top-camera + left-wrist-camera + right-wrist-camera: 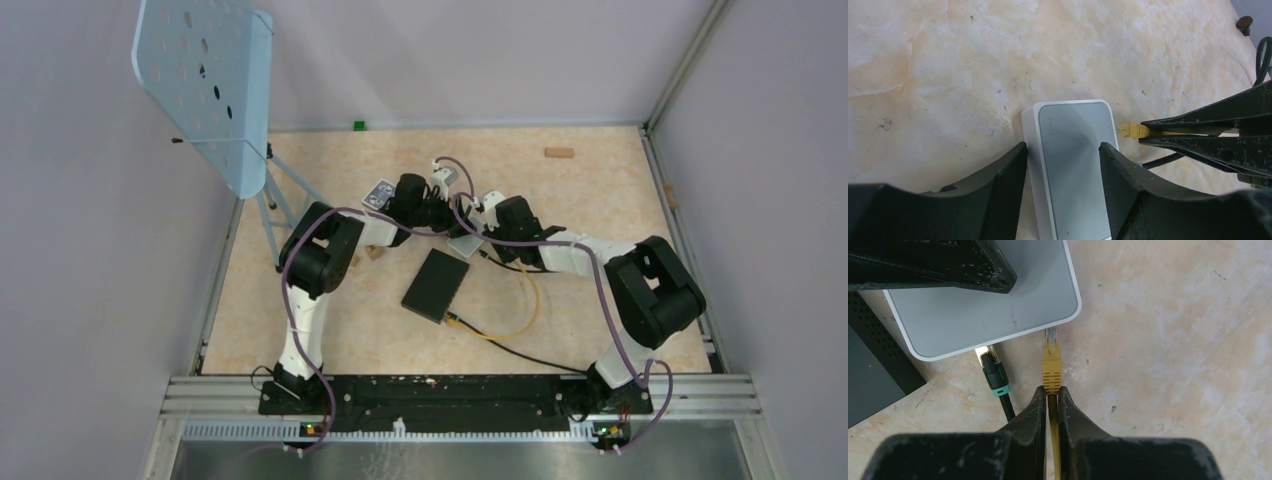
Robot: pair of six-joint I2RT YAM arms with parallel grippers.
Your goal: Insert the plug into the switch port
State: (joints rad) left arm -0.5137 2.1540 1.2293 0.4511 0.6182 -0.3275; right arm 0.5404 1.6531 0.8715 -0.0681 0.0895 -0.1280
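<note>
The right gripper [1050, 390] was pinched closed on the small yellow cable plug [1051, 367] behind its boot. It looked light and stiff, with a brittle clip. Its tip lay just short of the pale grey rounded switch box [998, 300] (the left gripper [1062, 147] straddled it, spread wide).

Beige marbled table [600, 200], scuffed, with grey walls around it. A pale blue perforated music-stand panel [205, 80] sat tilted on thin tripod legs [275, 205] at the far left. A small green block [358, 125] lay at the far edge and a small wooden block [559, 153] at the far right. A patterned playing card [380, 193] lay flat, partly hidden. A tiny wooden piece [374, 252] sat near table centre-left. A black cable [530, 355] ran across the table, and its plug [994, 375] had a teal collar. There was a small dark round thing [1244, 22] in the left wrist view, too small to identify. An aluminium rail [220, 395] ran along the near edge.
</note>
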